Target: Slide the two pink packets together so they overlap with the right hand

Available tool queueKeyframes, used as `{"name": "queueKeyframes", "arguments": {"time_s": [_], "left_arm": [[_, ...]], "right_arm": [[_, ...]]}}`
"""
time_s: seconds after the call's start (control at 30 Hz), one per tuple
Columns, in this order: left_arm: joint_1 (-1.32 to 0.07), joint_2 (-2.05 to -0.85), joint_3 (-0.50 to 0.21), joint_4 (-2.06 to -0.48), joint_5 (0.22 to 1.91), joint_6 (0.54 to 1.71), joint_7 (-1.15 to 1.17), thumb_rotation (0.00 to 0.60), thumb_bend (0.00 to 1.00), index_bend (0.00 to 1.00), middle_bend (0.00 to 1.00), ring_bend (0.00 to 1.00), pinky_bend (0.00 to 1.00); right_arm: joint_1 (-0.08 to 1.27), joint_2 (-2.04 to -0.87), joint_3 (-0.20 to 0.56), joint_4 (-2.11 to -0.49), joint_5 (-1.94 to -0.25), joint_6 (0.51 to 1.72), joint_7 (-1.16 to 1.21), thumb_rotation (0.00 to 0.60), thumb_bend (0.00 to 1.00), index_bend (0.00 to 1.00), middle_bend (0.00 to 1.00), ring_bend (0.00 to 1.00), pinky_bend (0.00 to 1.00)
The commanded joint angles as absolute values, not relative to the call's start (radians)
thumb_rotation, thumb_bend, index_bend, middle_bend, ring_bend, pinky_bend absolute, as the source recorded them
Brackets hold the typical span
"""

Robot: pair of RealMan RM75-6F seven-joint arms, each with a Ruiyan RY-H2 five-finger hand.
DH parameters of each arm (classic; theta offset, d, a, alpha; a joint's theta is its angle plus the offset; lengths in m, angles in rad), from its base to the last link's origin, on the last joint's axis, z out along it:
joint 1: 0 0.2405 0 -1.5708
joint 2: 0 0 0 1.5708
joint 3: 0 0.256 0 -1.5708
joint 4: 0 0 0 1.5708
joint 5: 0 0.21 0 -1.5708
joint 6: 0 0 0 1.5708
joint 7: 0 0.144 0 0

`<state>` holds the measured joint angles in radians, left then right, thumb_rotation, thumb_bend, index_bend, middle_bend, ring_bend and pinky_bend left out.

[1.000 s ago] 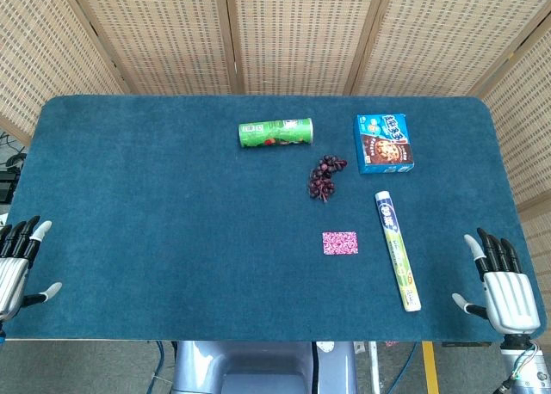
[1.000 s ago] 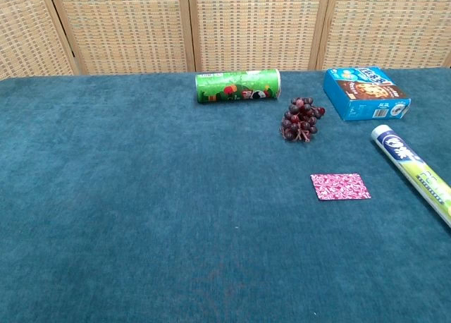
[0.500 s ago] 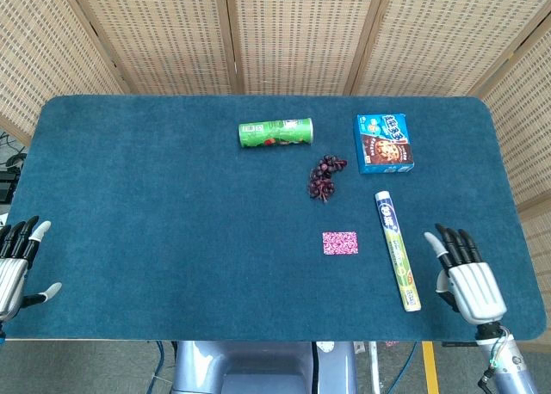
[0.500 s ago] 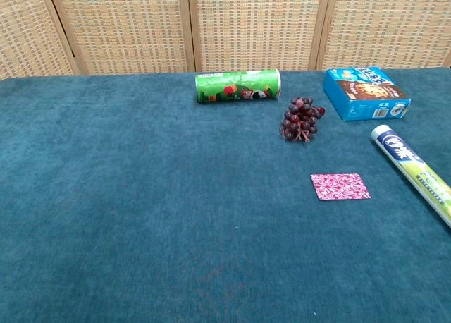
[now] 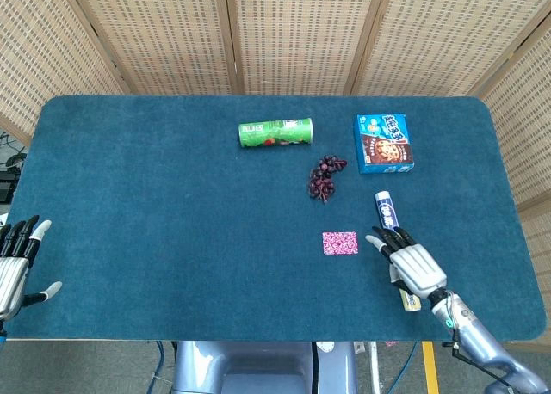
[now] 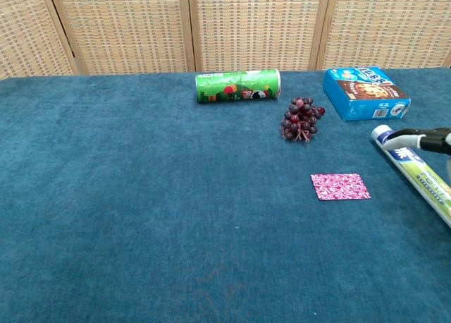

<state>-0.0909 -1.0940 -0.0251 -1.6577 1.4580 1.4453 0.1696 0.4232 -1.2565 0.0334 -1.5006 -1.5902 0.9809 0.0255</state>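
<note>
1. Seemingly the sliding has not begun: only one flat pink patterned packet (image 5: pixel 340 243) shows on the blue felt table (image 5: pixel 155 205), lying alone; whether a second packet sits under it or elsewhere cannot be told.
2. Compared with half a second ago, the right hand (image 5: pixel 413 267) has swept in from the table's right edge and now hovers over the long yellow-green and white tube (image 5: pixel 389 218), just beside the packet but apart from it.
3. Its fingers (image 5: pixel 385 238) are spread and hold nothing; in the chest view only dark fingertips (image 6: pixel 423 138) enter at the right.
4. The left hand (image 5: pixel 12 269) stays at the left edge, fingers apart, empty.
5. Left to do, by my judgement: reach the packet, press on it, and slide.
6. The green cylindrical can (image 5: pixel 275 133), the bunch of dark purple grapes (image 5: pixel 324 178) and the blue cookie box (image 5: pixel 384 143) have not moved.
</note>
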Motion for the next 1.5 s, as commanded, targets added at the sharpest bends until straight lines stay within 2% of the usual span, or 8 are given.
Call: {"name": "queueKeyframes", "arguments": {"time_s": [0.03,0.37,0.73,0.97,1.5], "left_arm": [[-0.091,-1.094,-0.025,-1.659,1.457,1.445,0.17,0.6,0.0,0.0,0.0,0.0,0.0],[-0.092,-1.093,-0.025,-1.659,1.456,1.443,0.168,0.6,0.0,0.0,0.0,0.0,0.0],[-0.094,-1.088,-0.024,-1.66,1.456,1.437,0.16,0.6,0.0,0.0,0.0,0.0,0.0],[-0.094,-1.088,-0.024,-1.661,1.456,1.437,0.16,0.6,0.0,0.0,0.0,0.0,0.0],[-0.093,-1.091,-0.024,-1.661,1.455,1.441,0.166,0.6,0.0,0.0,0.0,0.0,0.0]], "right_arm": [[0.486,-1.279,0.057,-1.539,-1.532,0.891,-0.06,0.6,1.0,0.02,0.0,0.0,0.0],[0.555,-1.367,0.078,-1.551,-1.361,0.791,-0.246,0.6,1.0,0.02,0.0,0.0,0.0],[0.588,-1.409,0.051,-1.543,-1.259,0.757,-0.342,0.6,1.0,0.02,0.0,0.0,0.0],[0.602,-1.389,0.022,-1.571,-1.238,0.728,-0.336,0.6,1.0,0.02,0.0,0.0,0.0],[0.617,-1.294,-0.084,-1.735,-1.325,0.7,-0.35,0.6,1.0,0.02,0.0,0.0,0.0]]}}
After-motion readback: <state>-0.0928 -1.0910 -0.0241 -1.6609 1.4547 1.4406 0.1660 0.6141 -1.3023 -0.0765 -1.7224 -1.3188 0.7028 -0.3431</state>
